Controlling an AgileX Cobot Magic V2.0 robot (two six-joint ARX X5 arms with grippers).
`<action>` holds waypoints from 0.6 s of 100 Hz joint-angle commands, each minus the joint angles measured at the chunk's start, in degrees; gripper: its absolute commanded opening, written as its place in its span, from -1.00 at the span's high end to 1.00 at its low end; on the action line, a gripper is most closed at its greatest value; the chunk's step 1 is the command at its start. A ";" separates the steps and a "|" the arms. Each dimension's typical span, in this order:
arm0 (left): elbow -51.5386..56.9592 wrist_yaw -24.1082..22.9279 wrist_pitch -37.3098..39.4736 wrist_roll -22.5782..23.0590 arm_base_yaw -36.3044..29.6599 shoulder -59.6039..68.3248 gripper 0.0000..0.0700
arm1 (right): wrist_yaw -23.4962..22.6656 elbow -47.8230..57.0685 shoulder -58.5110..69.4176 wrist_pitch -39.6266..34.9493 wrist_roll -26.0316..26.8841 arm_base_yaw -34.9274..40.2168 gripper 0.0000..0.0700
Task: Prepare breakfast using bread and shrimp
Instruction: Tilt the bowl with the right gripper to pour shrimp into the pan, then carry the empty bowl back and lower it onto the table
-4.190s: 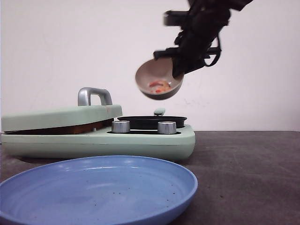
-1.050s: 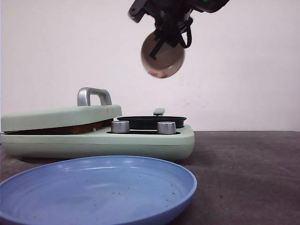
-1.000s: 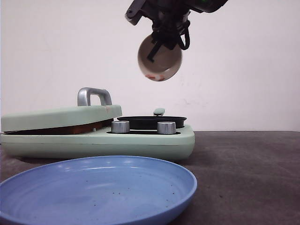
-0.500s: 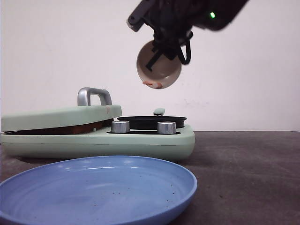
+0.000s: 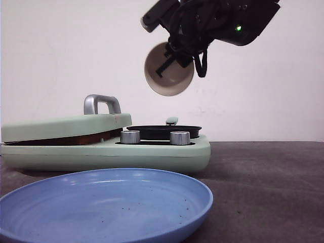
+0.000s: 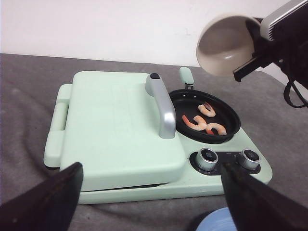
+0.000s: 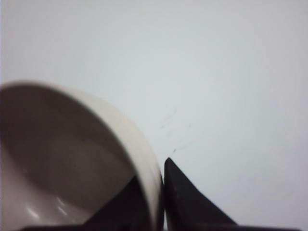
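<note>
In the black pan (image 6: pixel 219 103), curled shrimp (image 6: pixel 206 122) lie flat.

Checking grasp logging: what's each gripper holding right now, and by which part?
The right gripper holds the beige bowl by its rim, one finger inside, one outside, tipped above the black pan. The left gripper is open, holding nothing.

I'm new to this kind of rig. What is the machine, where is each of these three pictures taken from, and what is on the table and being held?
It is a two-armed robot. One picture looks forward over the table; the other two come from cameras on each wrist. On the table sit a mint-green breakfast maker, lid closed, with a small black pan holding the shrimp, and a blue plate nearer the camera. The right gripper pinches the rim of a tipped, empty beige bowl above the pan. The left gripper is open, holding nothing.
</note>
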 commanded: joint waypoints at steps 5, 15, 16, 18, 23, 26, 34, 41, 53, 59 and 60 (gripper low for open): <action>0.28 0.11 0.42 0.90 -0.11 0.11 -0.46 | 1.77 0.85 1.22 1.14 2.23 0.28 1.00; 0.28 0.11 0.42 1.25 -0.11 0.11 -0.46 | 2.73 0.85 1.07 1.05 3.28 0.28 1.00; 0.28 0.11 0.42 1.33 -0.11 0.11 -0.46 | 3.06 0.85 1.01 1.03 3.45 0.28 1.00; 0.28 0.11 0.42 1.38 -0.11 0.11 -0.46 | 3.56 0.85 0.85 1.01 3.65 0.28 1.00; 0.28 0.11 0.42 1.46 -0.11 0.11 -0.46 | 5.03 0.87 0.55 0.94 4.46 0.28 1.00; 0.28 0.11 0.39 1.55 -0.11 0.11 -0.46 | 5.86 0.87 0.20 0.63 5.25 0.28 1.00; 0.28 0.11 0.42 1.62 -0.11 0.11 -0.46 | 6.40 1.07 -1.44 -2.62 7.54 0.11 1.00; 0.28 0.11 0.44 1.77 -0.11 0.11 -0.46 | 6.38 1.55 -3.96 -8.70 10.78 -0.63 1.00; 0.28 0.11 0.50 1.77 -0.11 0.11 -0.46 | 5.66 3.28 -8.74 -22.97 19.78 -2.49 1.00; 0.28 0.11 0.48 1.75 -0.11 0.11 -0.46 | 2.60 4.92 -11.04 -32.33 26.10 -3.87 1.00; 0.28 0.11 0.48 1.75 -0.11 0.11 -0.46 | 1.97 5.20 -11.43 -33.92 27.15 -4.11 1.00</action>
